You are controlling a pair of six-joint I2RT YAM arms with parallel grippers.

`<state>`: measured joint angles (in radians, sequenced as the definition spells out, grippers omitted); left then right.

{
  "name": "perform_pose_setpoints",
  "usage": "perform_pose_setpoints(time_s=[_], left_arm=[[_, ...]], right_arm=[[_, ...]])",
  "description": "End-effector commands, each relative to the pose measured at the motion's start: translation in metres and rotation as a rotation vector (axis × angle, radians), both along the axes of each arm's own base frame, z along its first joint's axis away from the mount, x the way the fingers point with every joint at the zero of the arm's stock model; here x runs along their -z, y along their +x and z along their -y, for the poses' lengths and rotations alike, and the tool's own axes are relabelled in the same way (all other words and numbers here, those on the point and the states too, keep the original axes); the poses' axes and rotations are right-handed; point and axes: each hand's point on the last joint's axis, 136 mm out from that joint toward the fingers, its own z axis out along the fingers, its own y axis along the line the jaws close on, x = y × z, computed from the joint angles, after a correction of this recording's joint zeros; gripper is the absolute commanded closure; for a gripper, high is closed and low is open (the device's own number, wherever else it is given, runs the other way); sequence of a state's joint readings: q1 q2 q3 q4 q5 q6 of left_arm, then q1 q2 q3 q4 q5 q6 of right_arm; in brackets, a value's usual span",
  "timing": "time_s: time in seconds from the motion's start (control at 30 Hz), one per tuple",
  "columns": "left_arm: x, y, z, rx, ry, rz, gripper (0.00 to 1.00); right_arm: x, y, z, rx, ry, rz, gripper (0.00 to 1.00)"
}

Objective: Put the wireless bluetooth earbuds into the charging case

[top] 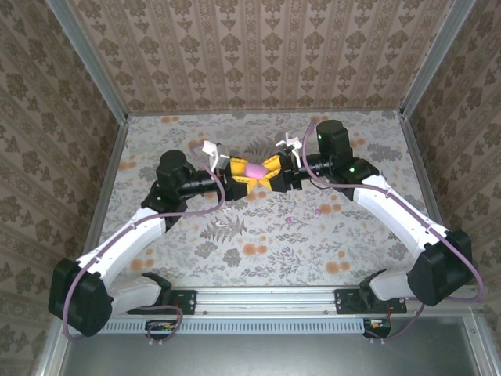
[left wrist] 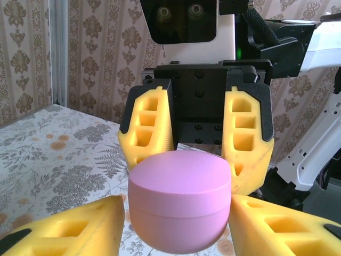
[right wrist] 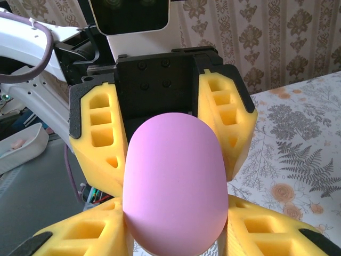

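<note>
The charging case (top: 256, 170) is a pink oval pod with its lid down, held in the air above the middle of the table. My right gripper (top: 268, 174) comes in from the right, its yellow fingers (right wrist: 96, 229) pressed on both sides of the case (right wrist: 173, 181). My left gripper (left wrist: 178, 226) faces it from the left. Its fingers (left wrist: 80, 224) flank the case (left wrist: 180, 202), with a thin gap at the left one. Two tiny pinkish-purple pieces, apparently the earbuds (top: 322, 209), lie on the cloth to the front right, the other (top: 289, 222) a little nearer.
A floral cloth (top: 258, 243) covers the table. Patterned walls (top: 258, 55) stand at the back and on both sides. A metal rail (top: 266, 298) with both arm bases runs along the near edge.
</note>
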<state>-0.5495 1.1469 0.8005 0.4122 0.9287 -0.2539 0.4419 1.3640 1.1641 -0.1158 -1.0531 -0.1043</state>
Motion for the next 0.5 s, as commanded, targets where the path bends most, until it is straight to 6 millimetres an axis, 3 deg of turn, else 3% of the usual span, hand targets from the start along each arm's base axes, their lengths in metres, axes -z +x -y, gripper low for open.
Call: perform_pose_setpoints(time_s=[0.0,0.3,0.47], left_arm=[[-0.0148,-0.0060,0.0028,0.038,-0.015,0.032,0.47],[-0.0158,-0.0071,0.0065,0.060,-0.011,0.023,0.54],[-0.0167,-0.0075,0.0071,0.060,-0.013,0.020,0.52]], right_arm=[[-0.0111,-0.0025,-0.0003,-0.026,0.024,0.046,0.60],[-0.0098,-0.0029,-0.0002,-0.023,0.021,0.046,0.60],[-0.0076,-0.0033,0.0004,-0.023,0.015,0.051,0.60]])
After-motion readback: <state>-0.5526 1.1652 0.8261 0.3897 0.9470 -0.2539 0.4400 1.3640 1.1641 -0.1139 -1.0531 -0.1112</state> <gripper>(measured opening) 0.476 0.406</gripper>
